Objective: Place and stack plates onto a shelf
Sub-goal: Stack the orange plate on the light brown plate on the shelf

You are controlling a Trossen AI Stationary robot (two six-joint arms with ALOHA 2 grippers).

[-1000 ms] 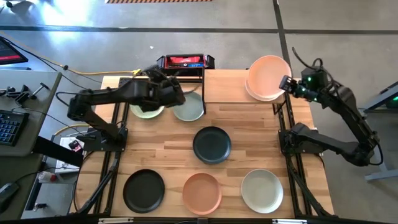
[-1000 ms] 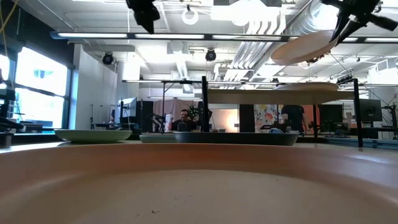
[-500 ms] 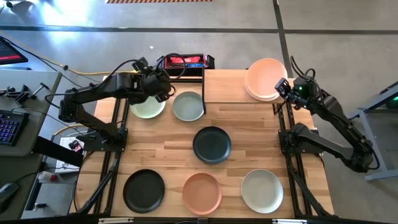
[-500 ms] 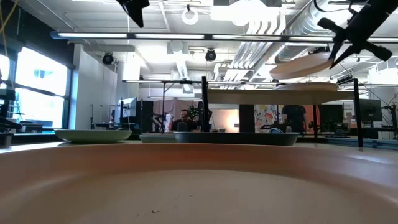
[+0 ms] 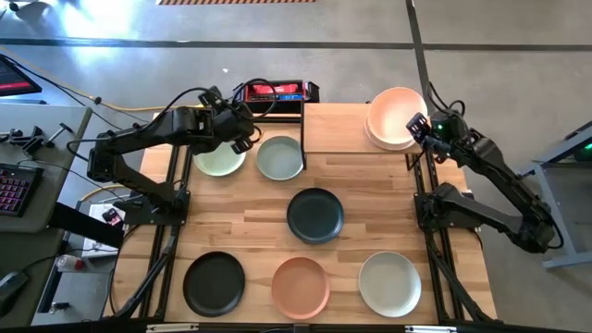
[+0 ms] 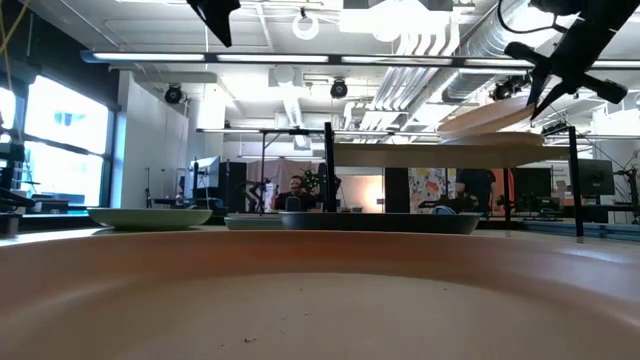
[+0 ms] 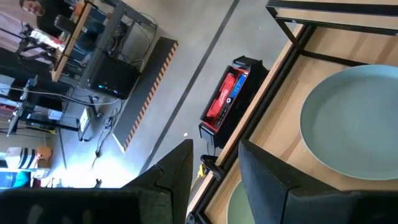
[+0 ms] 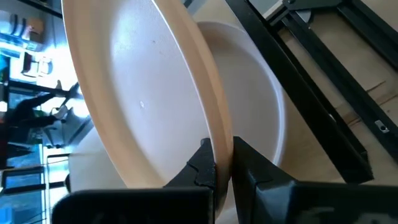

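Observation:
My right gripper (image 5: 418, 125) is shut on a peach plate (image 5: 396, 111) above the light-wood shelf (image 5: 338, 129), right over a cream plate (image 5: 377, 139) that lies flat on the shelf's right half. My left gripper (image 5: 242, 129) hovers open above the table's far left part, between the pale green plate (image 5: 219, 159) and the grey-green plate (image 5: 280, 157), touching nothing. Both of those plates lie flat on the table. The dark teal (image 5: 315, 215), black (image 5: 214, 282), terracotta pink (image 5: 300, 285) and off-white (image 5: 389, 283) plates lie flat nearer the front. My right gripper pinches the peach plate's rim (image 8: 219, 140) on its right side, one finger on the upper face and one underneath, coming from the table's right. The plate (image 6: 490, 115) is tilted, its gripped side high and its left edge low over the cream plate; whether they touch I cannot tell.
Black posts (image 6: 328, 165) stand at the shelf's corners. A red-and-black box (image 5: 275, 92) sits just beyond the table's far edge, near my left gripper. The shelf's left half is bare wood. A person sits in the room far behind the table.
My right gripper has come down and a little toward the table's left, lowering the peach plate until it is close over the cream plate on the shelf. My left gripper drew up and back toward the far left edge, away from the grey-green plate, then held still.

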